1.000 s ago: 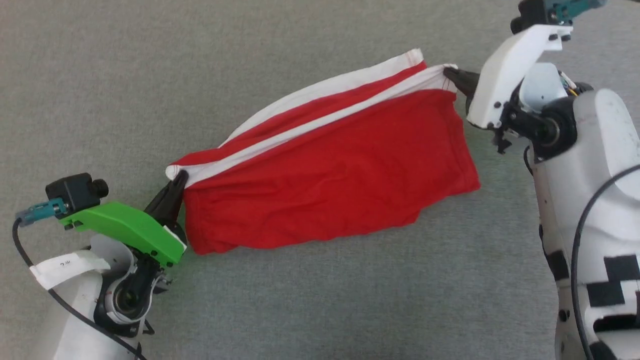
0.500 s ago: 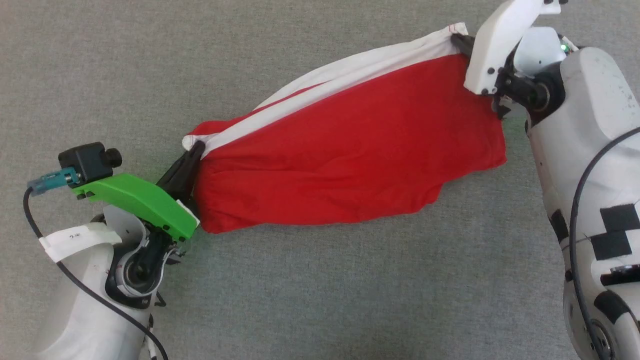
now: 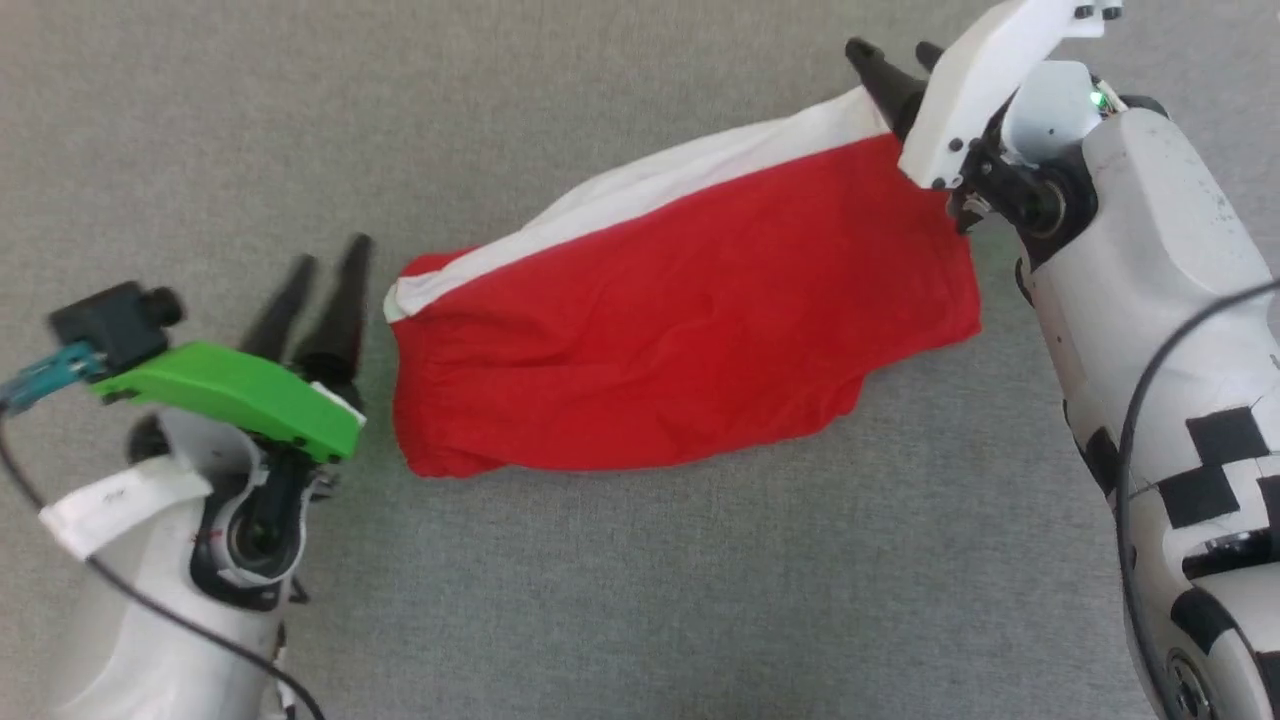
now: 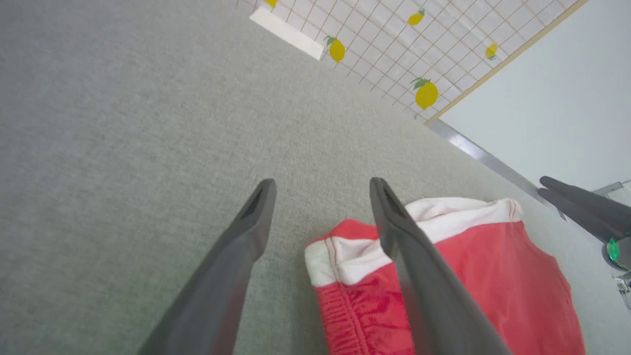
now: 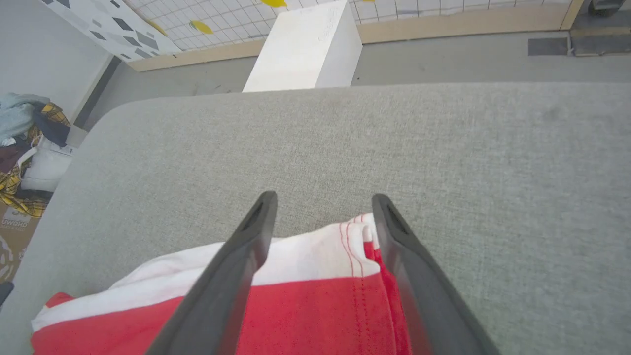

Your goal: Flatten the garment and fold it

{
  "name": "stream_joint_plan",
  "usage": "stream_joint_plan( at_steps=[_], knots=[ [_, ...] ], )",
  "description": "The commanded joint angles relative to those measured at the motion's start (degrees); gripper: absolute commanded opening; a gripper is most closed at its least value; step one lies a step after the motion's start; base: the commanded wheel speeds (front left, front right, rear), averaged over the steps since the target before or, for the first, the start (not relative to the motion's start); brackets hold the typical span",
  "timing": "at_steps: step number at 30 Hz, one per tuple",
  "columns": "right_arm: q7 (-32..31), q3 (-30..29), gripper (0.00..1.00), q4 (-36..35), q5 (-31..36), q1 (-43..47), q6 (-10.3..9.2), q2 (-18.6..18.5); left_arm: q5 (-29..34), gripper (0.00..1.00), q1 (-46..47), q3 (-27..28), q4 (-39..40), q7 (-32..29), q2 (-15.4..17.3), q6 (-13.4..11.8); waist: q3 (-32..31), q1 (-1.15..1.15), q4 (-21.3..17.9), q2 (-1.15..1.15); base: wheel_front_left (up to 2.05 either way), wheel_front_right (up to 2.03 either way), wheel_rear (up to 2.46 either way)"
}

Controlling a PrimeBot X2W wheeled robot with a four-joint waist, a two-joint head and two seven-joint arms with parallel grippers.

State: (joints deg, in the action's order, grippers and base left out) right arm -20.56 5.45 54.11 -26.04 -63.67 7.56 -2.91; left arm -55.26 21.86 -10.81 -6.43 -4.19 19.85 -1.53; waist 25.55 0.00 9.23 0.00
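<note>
Head view: both grippers have just let go. Left gripper point(image 3: 332, 252) is spread and empty beside the garment point(image 3: 680, 320); right gripper point(image 3: 890, 47) is spread and empty over its far striped corner. The garment lies doubled on the surface point(image 3: 600, 600), so this fold looks placed. The white box point(image 5: 305, 47) beyond it is no obstacle.

The garment point(image 3: 680, 330), red shorts with a white side stripe, is lying rumpled, stretching from just beside the left gripper point(image 3: 330, 258) to a white corner between the parted fingers of the right gripper point(image 3: 890, 50).
</note>
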Motion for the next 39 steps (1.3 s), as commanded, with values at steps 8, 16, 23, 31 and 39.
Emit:
stream_joint_plan(
  at_steps=[8,16,23,31,39],
  knots=[
    [2.9,2.8,1.0,-3.7,9.2,8.3,-0.08,-3.4,17.9,1.0,-8.3,-1.2,4.1,15.4,4.8,-4.6,-10.3,0.0,-1.7,0.0,0.0,0.0,0.0],
    [-5.2,4.3,1.0,-9.2,17.9,18.8,-0.08,-3.5,24.2,1.0,-16.5,-3.6,6.8,18.1,3.4,-9.0,-13.3,0.0,-1.6,0.0,0.0,0.0,0.0],
    [-9.5,3.7,1.0,-12.4,21.7,22.1,-0.08,-1.8,23.7,1.0,-17.0,-5.5,7.2,18.0,1.9,-8.4,-10.5,0.0,0.7,0.0,0.0,0.0,0.0],
    [-12.6,-0.2,1.0,-11.2,29.1,21.1,-0.08,-1.1,23.7,1.0,-13.9,-7.5,5.5,17.5,0.9,-6.6,-7.3,0.0,3.7,0.0,0.0,0.0,0.0],
    [-14.7,-2.2,0.0,-9.3,30.7,21.3,-0.08,-0.6,22.1,1.0,-13.3,-9.2,5.6,12.4,0.9,-6.2,-6.6,0.0,4.1,0.0,0.0,0.0,0.0]
  ],
)
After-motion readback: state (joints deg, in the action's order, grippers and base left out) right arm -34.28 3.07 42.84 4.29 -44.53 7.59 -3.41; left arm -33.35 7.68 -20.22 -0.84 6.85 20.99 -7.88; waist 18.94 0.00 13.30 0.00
